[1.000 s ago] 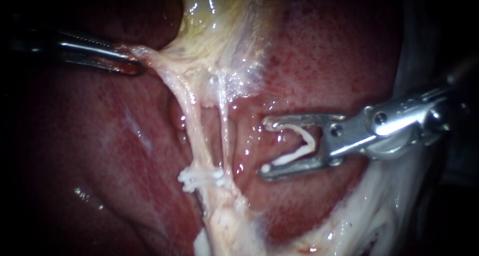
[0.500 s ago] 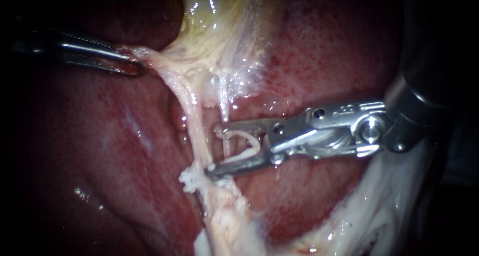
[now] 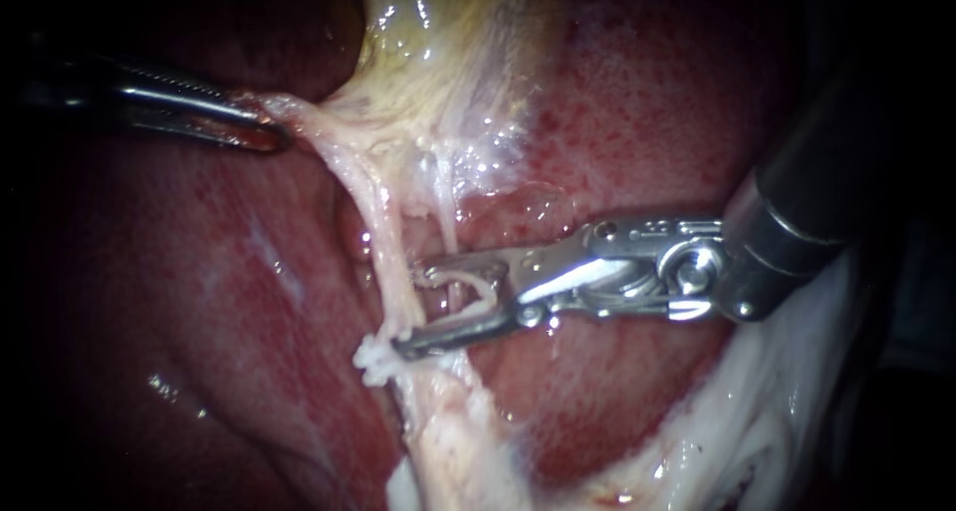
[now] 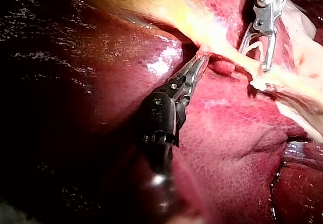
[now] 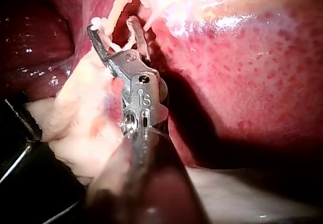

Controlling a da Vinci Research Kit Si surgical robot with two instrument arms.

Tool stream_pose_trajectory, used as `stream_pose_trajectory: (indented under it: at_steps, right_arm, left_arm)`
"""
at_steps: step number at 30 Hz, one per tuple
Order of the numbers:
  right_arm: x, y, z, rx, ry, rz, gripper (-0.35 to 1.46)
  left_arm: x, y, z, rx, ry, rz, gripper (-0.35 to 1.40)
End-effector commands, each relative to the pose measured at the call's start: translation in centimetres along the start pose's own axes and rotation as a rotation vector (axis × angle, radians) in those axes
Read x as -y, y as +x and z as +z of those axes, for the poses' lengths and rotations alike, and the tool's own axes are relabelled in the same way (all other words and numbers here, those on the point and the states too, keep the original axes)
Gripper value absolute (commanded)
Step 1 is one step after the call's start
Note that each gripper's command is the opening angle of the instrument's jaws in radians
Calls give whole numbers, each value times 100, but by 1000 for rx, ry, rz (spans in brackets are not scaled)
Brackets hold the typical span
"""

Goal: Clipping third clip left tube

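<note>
- The left tube (image 3: 390, 262) runs as the thicker pale strand from the stretched tissue at the top down to the stump at the bottom of the endoscope view, with the liver (image 3: 647, 103) behind it.
- White clips (image 3: 378, 360) already sit low on this tube in a small cluster; we cannot count them with certainty.
- The new clip (image 3: 485, 284) is not yet closed. It lies open in a V inside the claw of our right instrument (image 3: 408, 310).
- That claw stands wide and carries the clip against both jaws. Its tips reach the left tube just above the old clips.
- A thinner tube (image 3: 448, 212) beside the left one passes between the jaws. We judge that the claw must go further across, or be re-aimed, before squeezing.
- Our left instrument (image 3: 261, 130) has its claw clamped narrow on the pale tissue (image 3: 304, 113) at the tube's upper end and holds it taut to the side.
- What is left: seat the clip around the left tube alone, close it, then let go.
- No brand or label shows on the tissue. The right instrument's joint bears small marks, which we leave unread.
</note>
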State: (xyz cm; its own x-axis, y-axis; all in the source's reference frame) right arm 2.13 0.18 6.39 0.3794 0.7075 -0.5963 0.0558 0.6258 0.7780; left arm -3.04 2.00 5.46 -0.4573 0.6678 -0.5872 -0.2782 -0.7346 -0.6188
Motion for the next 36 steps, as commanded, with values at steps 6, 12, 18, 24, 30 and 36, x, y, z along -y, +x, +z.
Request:
stream_pose_trajectory:
  at_steps: [6,12,18,24,30,36]
  right_arm:
    - [-1,10,17,-47,45,35,49]
    - [3,24,27,-96,65,48,49]
    - [10,51,19,-155,91,61,49]
    - [22,69,10,-164,100,71,44]
    - [26,66,5,-161,106,75,-5]
    - [27,65,2,-158,115,158,-35]
  left_arm:
    - [0,0,0,0,-1,0,-35]
    - [1,0,0,0,-1,0,-35]
    - [2,0,0,0,-1,0,-35]
    - [2,-1,1,0,-1,0,-35]
    - [3,-1,1,0,-1,0,-35]
    - [4,-1,1,0,-1,0,-35]
